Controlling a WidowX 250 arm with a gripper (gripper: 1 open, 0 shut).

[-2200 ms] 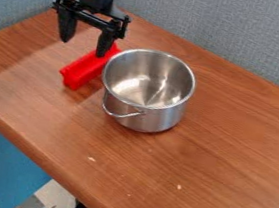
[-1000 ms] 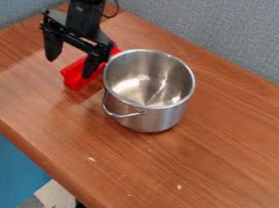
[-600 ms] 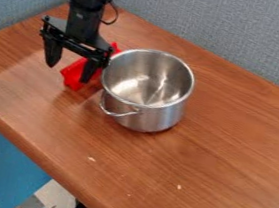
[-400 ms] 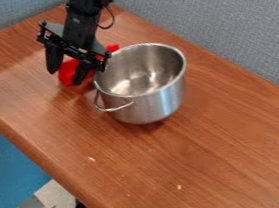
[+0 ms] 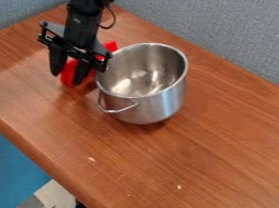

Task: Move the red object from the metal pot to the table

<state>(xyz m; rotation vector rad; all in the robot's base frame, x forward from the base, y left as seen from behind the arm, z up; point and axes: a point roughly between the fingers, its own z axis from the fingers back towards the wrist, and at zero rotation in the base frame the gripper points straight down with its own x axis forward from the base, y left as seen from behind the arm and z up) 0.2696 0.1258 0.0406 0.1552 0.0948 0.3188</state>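
Observation:
The red object lies on the brown table, just left of the metal pot, not inside it. My gripper points straight down over the red object, and its black fingers have closed in on either side of it, tips at the tabletop. A bit of red also shows behind the finger bar, near the pot's rim. The pot leans, its open mouth tipped toward the gripper, and its shiny inside is empty. Its wire handle hangs at the front left.
A blue textured wall stands behind the table. The table's rounded front edge runs diagonally from the left to the bottom right. Bare wood stretches in front of and to the right of the pot.
The jaws have narrowed from wide open onto the red object. The pot has tipped and shifted slightly toward the gripper. The arm has come down and forward over the red object.

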